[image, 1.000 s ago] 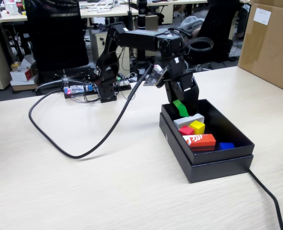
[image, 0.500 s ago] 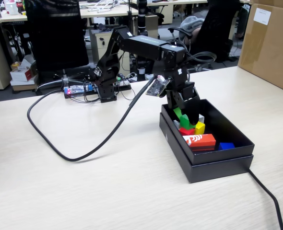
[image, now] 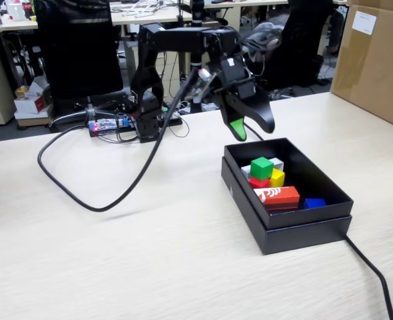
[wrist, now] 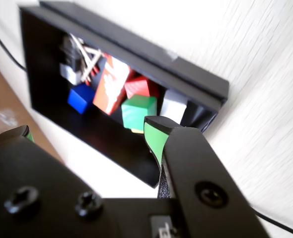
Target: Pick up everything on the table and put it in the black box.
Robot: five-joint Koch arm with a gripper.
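Observation:
The black box [image: 303, 227] stands on the pale table [image: 116, 267] right of centre. Inside it the green cube [image: 262, 168] rests on top of the red cube [image: 257, 183] and the yellow cube [image: 277, 177]. My gripper [image: 251, 131] hangs open and empty above the box's far left corner, clear of the rim. In the wrist view the box [wrist: 136, 54] lies ahead of the gripper [wrist: 87, 131], whose green-padded jaws stand wide apart. The green cube [wrist: 138, 111] and red cube [wrist: 140, 87] show there; the yellow one is almost hidden.
Also in the box lie an orange-red block with white marks [image: 277, 195], a white block [image: 276, 162] and a blue block [image: 314, 203]. A brown carton [image: 376, 60] stands at the far right. A black cable [image: 103, 203] loops over the table's left part.
The gripper let go of the green cube, which now lies in the box on the other cubes. The arm rose and drew back to the left, jaws open.

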